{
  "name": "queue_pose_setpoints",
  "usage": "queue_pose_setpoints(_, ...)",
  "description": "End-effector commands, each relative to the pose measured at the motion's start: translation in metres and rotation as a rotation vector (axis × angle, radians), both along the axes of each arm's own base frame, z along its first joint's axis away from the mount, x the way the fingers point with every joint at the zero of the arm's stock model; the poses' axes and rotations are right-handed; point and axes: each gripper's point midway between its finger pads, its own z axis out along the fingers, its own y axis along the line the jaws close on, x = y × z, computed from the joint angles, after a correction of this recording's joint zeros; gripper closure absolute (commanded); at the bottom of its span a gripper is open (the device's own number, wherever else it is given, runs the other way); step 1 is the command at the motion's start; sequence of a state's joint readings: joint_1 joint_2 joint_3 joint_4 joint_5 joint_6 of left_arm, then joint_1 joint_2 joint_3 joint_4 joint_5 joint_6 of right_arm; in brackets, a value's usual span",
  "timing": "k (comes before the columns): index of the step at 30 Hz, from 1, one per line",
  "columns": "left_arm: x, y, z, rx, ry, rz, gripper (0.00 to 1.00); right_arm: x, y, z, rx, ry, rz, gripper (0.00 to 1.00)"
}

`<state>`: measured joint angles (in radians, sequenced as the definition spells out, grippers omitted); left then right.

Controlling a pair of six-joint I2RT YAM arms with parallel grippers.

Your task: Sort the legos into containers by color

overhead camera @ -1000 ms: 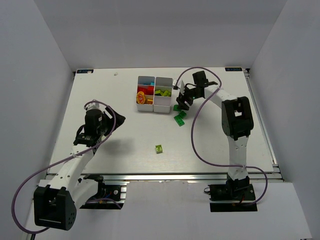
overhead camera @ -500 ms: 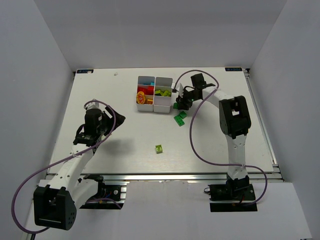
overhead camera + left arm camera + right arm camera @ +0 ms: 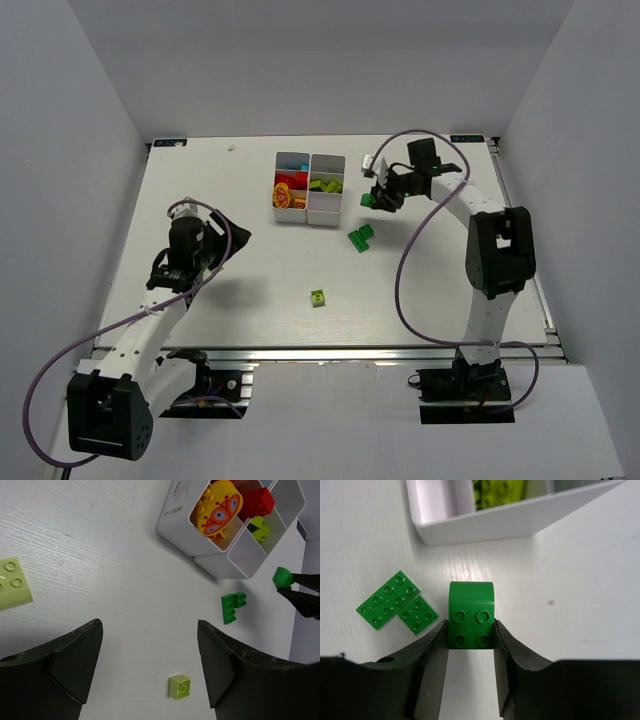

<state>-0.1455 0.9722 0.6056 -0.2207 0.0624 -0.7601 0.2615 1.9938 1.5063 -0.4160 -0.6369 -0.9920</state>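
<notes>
The right claw point(image 3: 471, 630) is clamped on a dark green brick point(image 3: 471, 614), one finger pressed to each side and the four studs facing the wrist camera. The brick sits at the fingertips, outside the white tray point(image 3: 485, 526). The tray's near wall lies just ahead of the claw. In the compartment ahead and slightly to the right of the claw lie lime bricks point(image 3: 497, 490). The compartment ahead and to the left shows only bare white. Just left of the claw, two flat green plates point(image 3: 395, 607) lie on the white table point(image 3: 250, 300), touching each other.

The left claw point(image 3: 149, 630) is well away from the tray, its fingers spread wide with nothing between them. A small lime brick point(image 3: 179, 687) lies on the table below the gap between the fingers. A larger pale green brick point(image 3: 12, 582) lies to the left of the left finger. Far ahead and to the right of this claw, the tray's near compartment holds a yellow round piece point(image 3: 218, 507) with an orange pattern, touching red bricks point(image 3: 255, 500).
</notes>
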Motion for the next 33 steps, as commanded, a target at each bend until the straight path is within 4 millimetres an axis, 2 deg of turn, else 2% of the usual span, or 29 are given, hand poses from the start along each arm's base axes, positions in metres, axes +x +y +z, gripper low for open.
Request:
queue_pose_setpoints(1,0.004,-0.002,0.015,-0.023,-0.056,-0.007,0.15,0.004,0.01,0.071,0.11,-0.144,0.011,0.88)
queue_pose_setpoints(4,0.005,-0.005,0.015,-0.039,-0.064,-0.015,0.15,0.018,0.029,0.108,0.175,-0.199,-0.008,0.9)
queue_pose_setpoints(6,0.005,-0.006,0.014,-0.044,-0.063,-0.018,0.15,0.029,0.04,0.122,0.199,-0.216,-0.031,0.93)
queue_pose_setpoints(8,0.006,-0.006,0.016,-0.047,-0.069,-0.018,0.15,0.035,0.056,0.121,0.214,-0.196,-0.037,0.93)
queue_pose_setpoints(9,0.005,-0.006,0.017,-0.047,-0.07,-0.018,0.15,0.042,0.063,0.134,0.221,-0.228,-0.043,0.93)
queue_pose_setpoints(11,0.005,-0.005,0.019,-0.042,-0.073,-0.012,0.15,0.049,0.079,0.13,0.226,-0.229,-0.041,0.92)
queue_pose_setpoints(12,0.004,-0.004,0.02,-0.041,-0.076,-0.01,0.15,0.057,0.083,0.139,0.228,-0.259,-0.052,0.91)
queue_pose_setpoints(15,0.002,-0.002,0.021,-0.043,-0.082,0.003,0.15,0.067,0.102,0.132,0.223,-0.273,-0.052,0.88)
queue_pose_setpoints(20,-0.001,-0.002,0.021,-0.057,-0.086,0.01,0.15,0.077,0.115,0.124,0.21,-0.302,-0.054,0.82)
queue_pose_setpoints(28,-0.003,-0.002,0.021,-0.054,-0.082,0.007,0.14,0.089,0.118,0.111,0.191,-0.32,-0.098,0.6)
queue_pose_setpoints(30,-0.002,-0.002,0.021,-0.054,-0.082,0.007,0.14,0.09,0.117,0.109,0.188,-0.318,-0.102,0.58)
queue_pose_setpoints(33,-0.001,-0.003,0.021,-0.057,-0.085,0.007,0.14,0.091,0.117,0.108,0.185,-0.319,-0.105,0.48)
